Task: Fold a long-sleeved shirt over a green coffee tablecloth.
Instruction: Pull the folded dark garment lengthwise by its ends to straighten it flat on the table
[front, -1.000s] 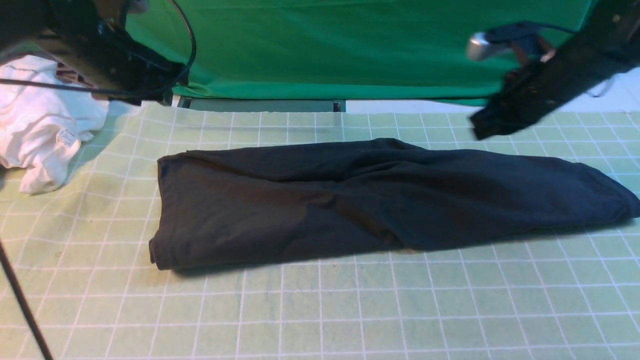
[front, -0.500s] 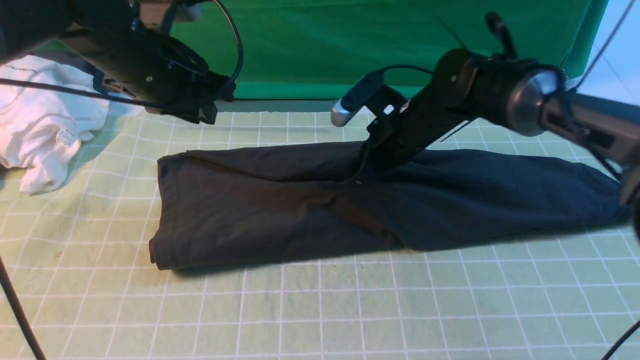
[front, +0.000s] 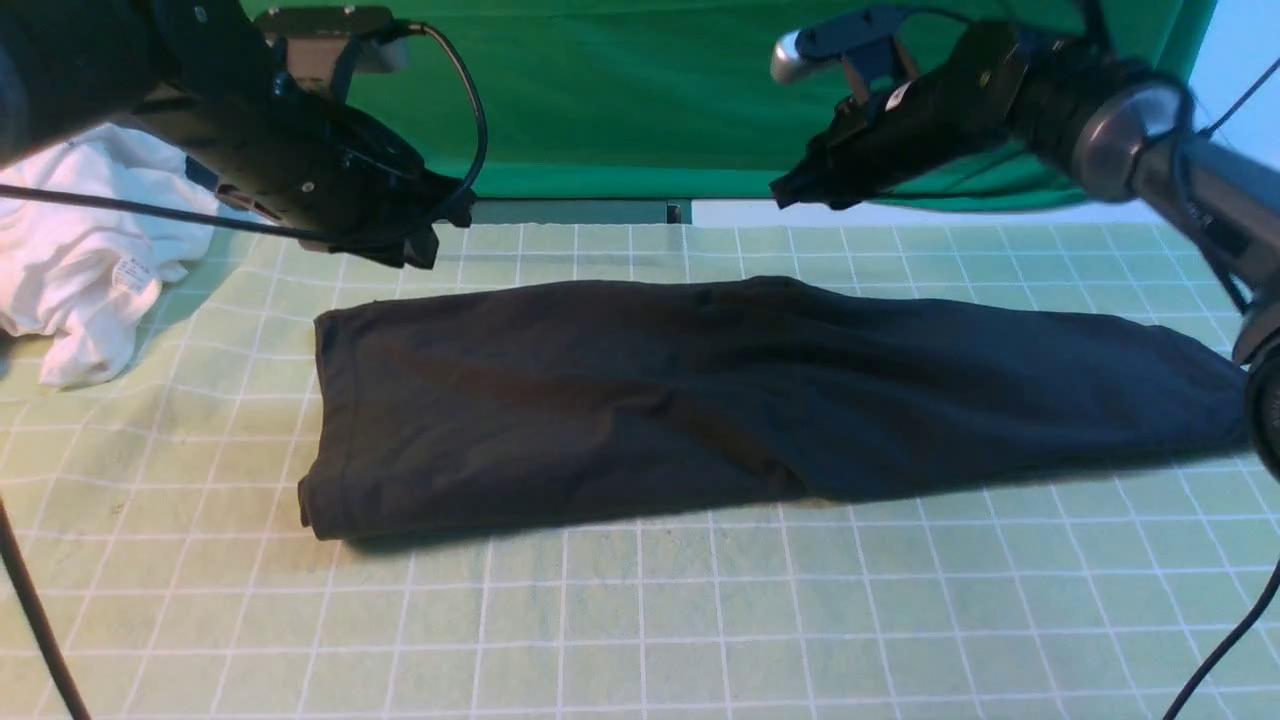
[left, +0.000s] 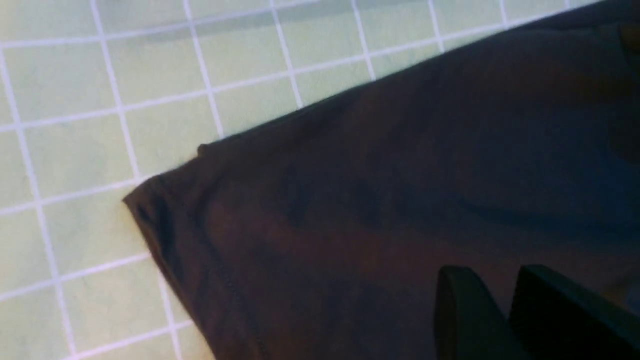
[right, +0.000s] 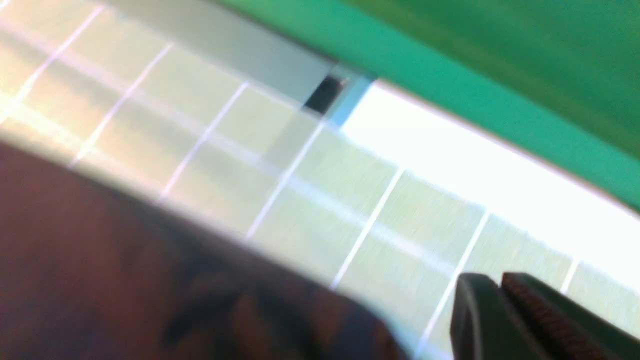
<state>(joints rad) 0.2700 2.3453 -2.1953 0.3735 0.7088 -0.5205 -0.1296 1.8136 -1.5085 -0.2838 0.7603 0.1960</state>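
Shirt: the long-sleeved shirt (front: 760, 395) lies folded into a long dark band across the middle of the green coffee tablecloth (front: 640, 620), one end near the left arm, the other reaching the right edge of the front view.
Tablecloth: pale mint with a white grid, covering the table.
Left gripper (left: 500, 300): raised above the shirt's far left corner, jaws a narrow gap apart, nothing between them (the wrist view shows cloth only beneath the tips).
Right gripper (right: 492, 310): up in the air past the shirt's far edge, near the deep-green backdrop (front: 650, 90); jaws nearly together with only a slit between them, empty.
Other cloth: a white garment (front: 90, 250) lies crumpled at the far left of the table, well apart from the shirt.
Writing: a small printed tag (front: 130, 275) on the white garment, too small to read.
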